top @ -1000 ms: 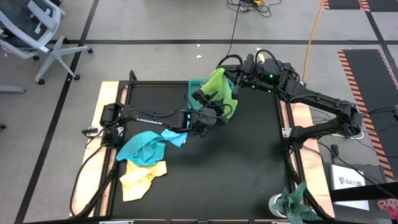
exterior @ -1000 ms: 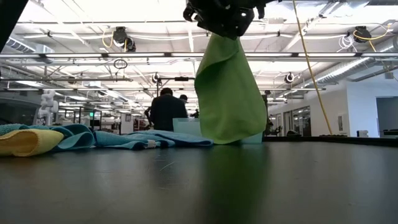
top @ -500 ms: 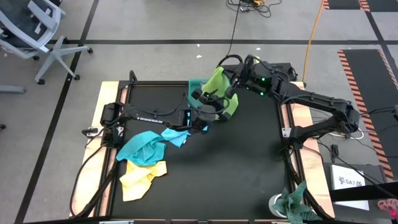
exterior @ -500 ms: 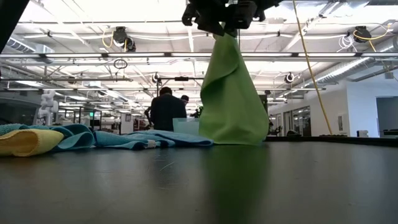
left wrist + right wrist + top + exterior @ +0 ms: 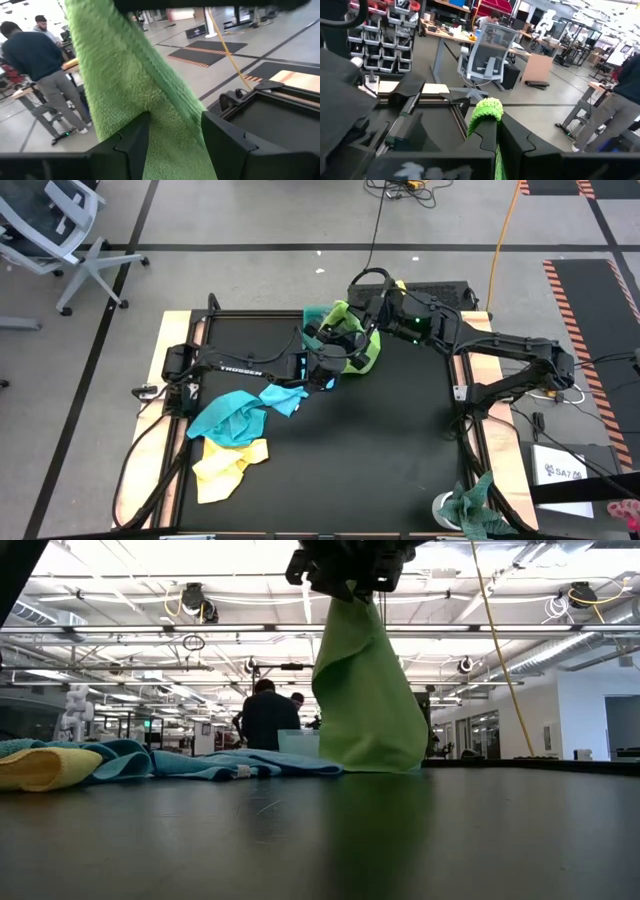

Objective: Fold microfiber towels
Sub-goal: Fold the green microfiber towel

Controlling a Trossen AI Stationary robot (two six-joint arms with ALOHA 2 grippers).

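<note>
At the left of the table (image 5: 400, 440), a yellow towel (image 5: 228, 465) lies crumpled near the front edge, with a turquoise towel (image 5: 235, 414) spread partly over it.

Toward the middle, the left claw (image 5: 338, 340) stands with its fingers (image 5: 132, 145) wide apart, one on each side of the hanging lime green towel (image 5: 365, 690). In the left wrist view the cloth runs down between the two fingers and touches the inner faces of both; they are not pinched shut on it.

Just to the right, the right claw (image 5: 372, 308) is fully closed on the top edge of the lime green towel; in the right wrist view a fold of the cloth bulges out above its tight fingers (image 5: 487, 137). The towel hangs straight down from it, its lower edge on the table beside the teal tray (image 5: 314, 314) at the rear.

A mottled green rag (image 5: 470, 502) sits off the table's front right corner. A person (image 5: 268, 716) stands in the room beyond.

Compared with a second ago, the right claw has barely moved, and the towel's bottom, which reached the table then, still touches the table. The left claw's opening is unchanged.
</note>
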